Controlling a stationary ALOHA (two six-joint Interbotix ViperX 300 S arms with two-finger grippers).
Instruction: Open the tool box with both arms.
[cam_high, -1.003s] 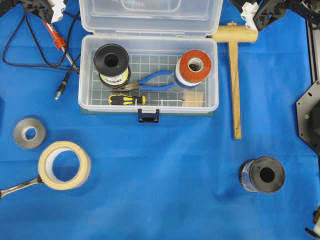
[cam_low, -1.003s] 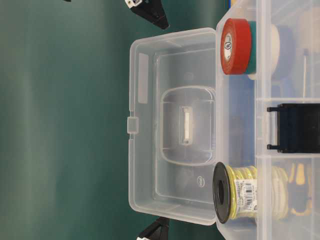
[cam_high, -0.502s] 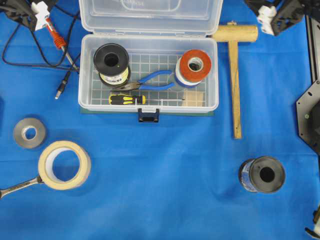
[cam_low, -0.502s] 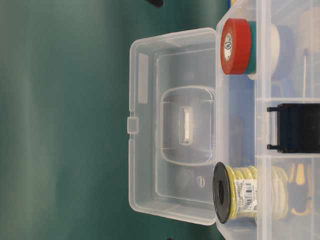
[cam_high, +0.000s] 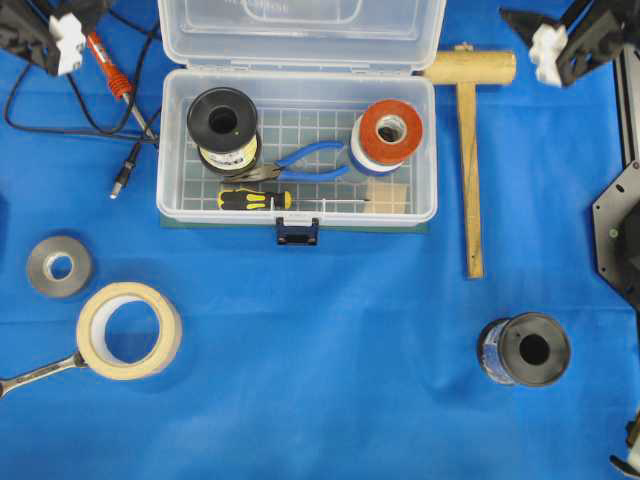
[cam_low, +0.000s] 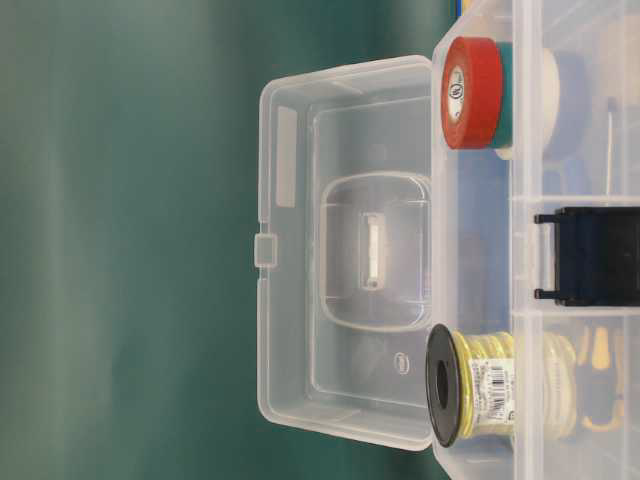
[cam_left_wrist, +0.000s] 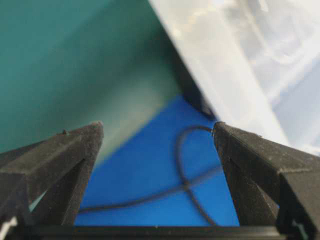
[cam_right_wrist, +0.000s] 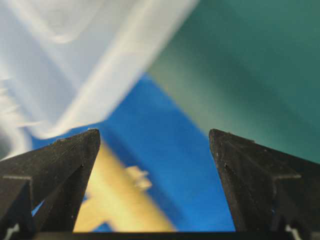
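Black pointed fingers of the left gripper (cam_left_wrist: 157, 132) stand wide apart and hold nothing; between them lie blue cloth and a loop of black cable (cam_left_wrist: 185, 170), with the clear wall of the tool box (cam_left_wrist: 225, 65) up and to the right. The right gripper (cam_right_wrist: 154, 132) is spread just as wide and also empty, the box's pale lid (cam_right_wrist: 95, 65) to its upper left and the wooden mallet (cam_right_wrist: 117, 205) blurred below.

From overhead, the left gripper (cam_high: 45, 35) sits at the far left corner and the right gripper (cam_high: 560, 45) at the far right, each well apart from the tool box (cam_high: 297, 210), which lies between them with its long axis running left to right. Neither arm looks clearly nearer. Its lid (cam_high: 300, 40) already stands open, so the task looks done.

Counted: one tool box, two grippers, one mallet (cam_high: 468, 130), one pair of blue pliers (cam_high: 300, 165), one screwdriver (cam_high: 255, 199), two spools of wire and several rolls of tape.
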